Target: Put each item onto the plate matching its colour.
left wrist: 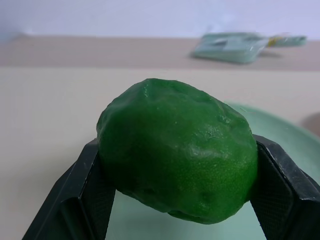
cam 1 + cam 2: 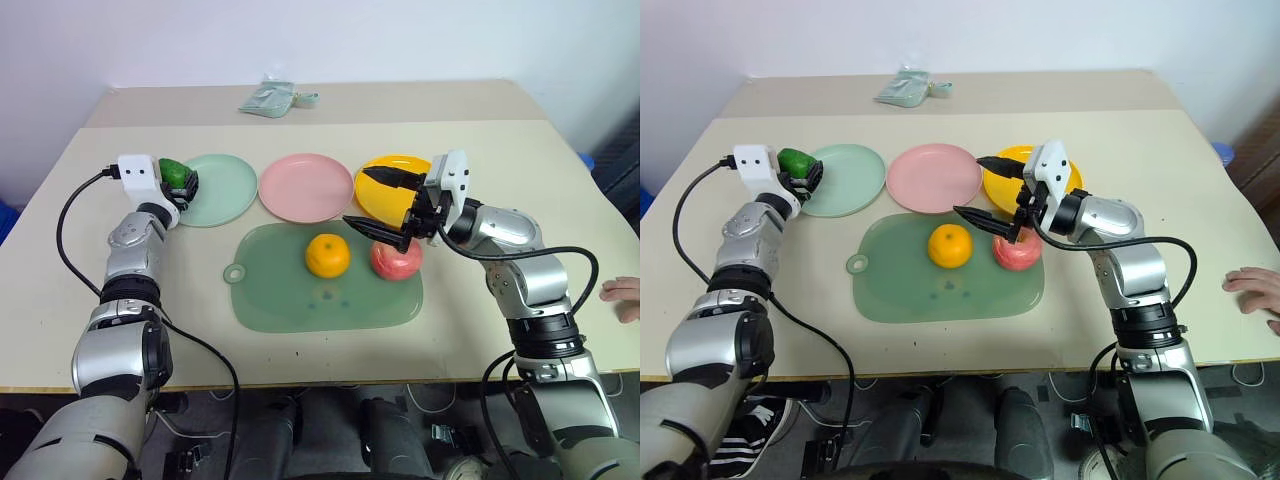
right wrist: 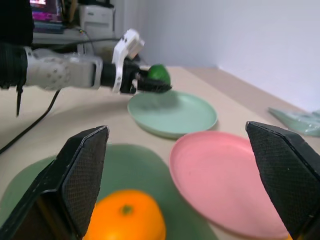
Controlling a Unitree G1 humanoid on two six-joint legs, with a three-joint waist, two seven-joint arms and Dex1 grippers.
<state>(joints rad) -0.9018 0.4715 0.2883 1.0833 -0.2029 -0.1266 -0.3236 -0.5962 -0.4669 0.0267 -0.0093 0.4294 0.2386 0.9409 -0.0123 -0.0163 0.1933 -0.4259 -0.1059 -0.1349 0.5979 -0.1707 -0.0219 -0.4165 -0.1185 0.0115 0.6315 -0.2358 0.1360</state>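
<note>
Over the left rim of the pale mint green round plate (image 2: 214,188), the left pincer (image 2: 181,182) is clenched on the dark green glossy oblong fruit (image 2: 172,171); it should carry farther right toward the plate's middle before letting go. The right pincer (image 2: 385,205) hangs released above the red-pink apple (image 2: 396,260) beside the round orange (image 2: 327,254). From the left wrist view the fruit's dimpled skin wedged between both fingers (image 1: 280,185) shows, which the head views do not give.

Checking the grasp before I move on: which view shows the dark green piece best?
The left wrist view: the dark green piece sits clamped between the left gripper fingers. The eye views show it small beside the mint plate; the right wrist view shows it far off.
</note>
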